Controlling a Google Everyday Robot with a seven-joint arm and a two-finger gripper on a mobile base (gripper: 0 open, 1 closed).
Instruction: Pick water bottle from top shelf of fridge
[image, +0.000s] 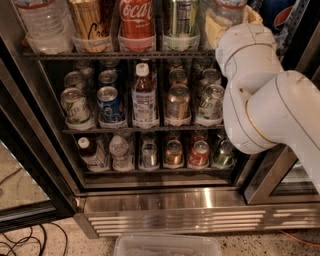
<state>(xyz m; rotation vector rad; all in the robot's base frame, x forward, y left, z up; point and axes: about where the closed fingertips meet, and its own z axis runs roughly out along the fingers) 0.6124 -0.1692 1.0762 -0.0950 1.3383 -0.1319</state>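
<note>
I am looking into the fridge (165, 200), and its door is wide open. The top shelf (120, 55) is a thin dark wire rack up at twelve o'clock. At eleven o'clock, at the far left end of that shelf, stands the left water bottle (37, 22). It is clear and bumpy. Next to it, going toward one o'clock, come a tan drink (90, 22), a red Coca-Cola can (135, 17) and a green can (180, 17). At one o'clock, at the right end of the shelf, is the right water bottle (231, 6), and I can only see a bit of it. The gripper (216, 30) is right there, up against that bottle, just above the shelf. It is squeezing the bottle. The big white arm (270, 110) fills the side from two o'clock to four o'clock and covers the right end of the racks. In the middle rack stands a small brown drink bottle (144, 95) with a white cap, with a blue can (109, 102) just to its nine o'clock side. Short cans sit all around them and on the rack below. At six o'clock is the steel grille (175, 217), and a clear plastic tub (167, 245) sits on the floor below it. Black cables (25, 240) lie at seven o'clock.
</note>
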